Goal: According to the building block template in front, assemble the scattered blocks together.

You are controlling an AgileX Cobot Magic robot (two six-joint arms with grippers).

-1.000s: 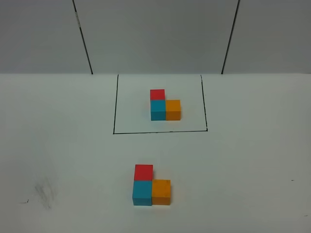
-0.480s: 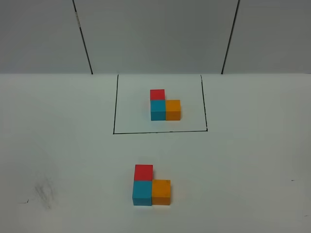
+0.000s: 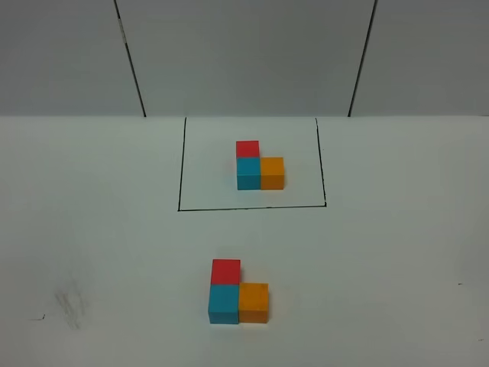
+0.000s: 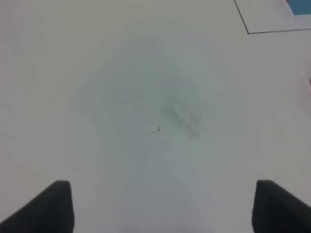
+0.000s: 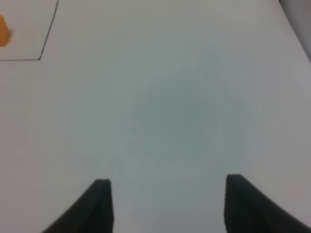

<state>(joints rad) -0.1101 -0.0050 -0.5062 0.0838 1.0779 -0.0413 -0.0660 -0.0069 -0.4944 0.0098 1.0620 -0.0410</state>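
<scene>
The building block template sits inside a thin black rectangle at the back: a red cube, a cyan-blue cube and an orange cube in an L. Nearer the front, three unframed blocks stand together in the same L: red, cyan-blue, orange. Neither gripper shows in the exterior high view. The left gripper is open and empty over bare table. The right gripper is open and empty over bare table.
The white table carries a grey smudge, which also shows in the left wrist view. A grey back wall with two dark seams stands behind the table. A corner of the frame and an orange cube edge show in the right wrist view.
</scene>
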